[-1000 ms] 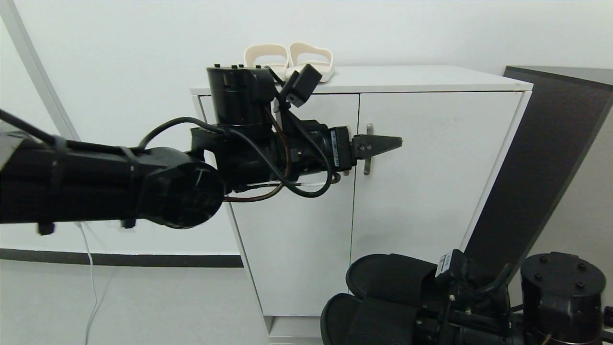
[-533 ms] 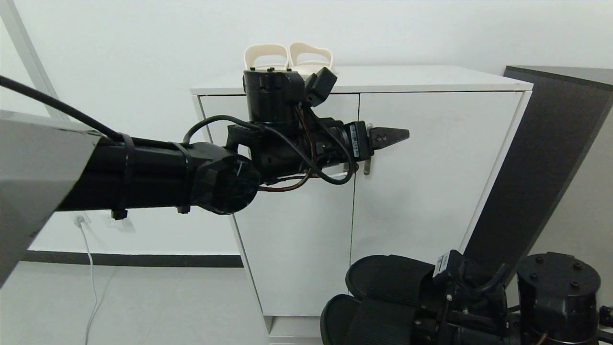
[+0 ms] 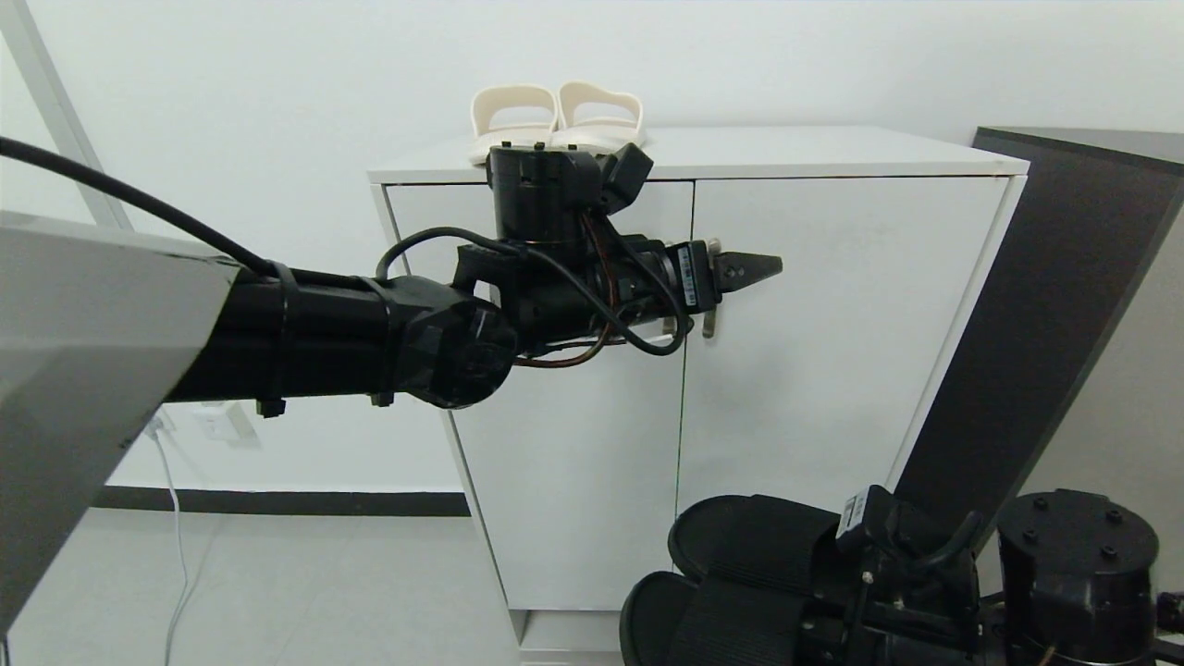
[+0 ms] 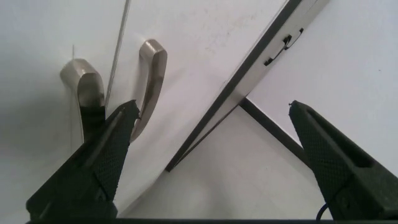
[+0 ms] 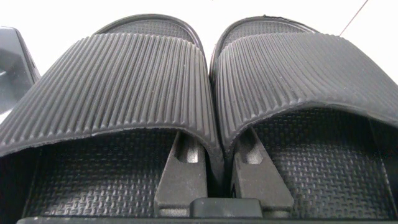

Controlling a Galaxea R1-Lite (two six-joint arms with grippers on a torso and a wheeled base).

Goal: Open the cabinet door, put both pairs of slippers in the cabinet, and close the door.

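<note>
Head view: sets the left gripper [image 3: 754, 268] level with the bent metal handles [image 3: 709, 322] of the shut white cabinet [image 3: 832, 388], closer to the doors than a second ago; leaves smooth cream slippers [image 3: 555, 111] on top.

Left wrist view: finds textured black fingers [image 4: 102, 158] spread wide, one just beside a handle.

Right wrist view: catches the right gripper [image 5: 216, 168] clamped on ridged black rubber slippers [image 5: 124, 81], paired side by side.

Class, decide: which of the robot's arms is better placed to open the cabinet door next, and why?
Left: the left hand, open, hovers at the door handles; the right hand grips the black slippers low down.
</note>
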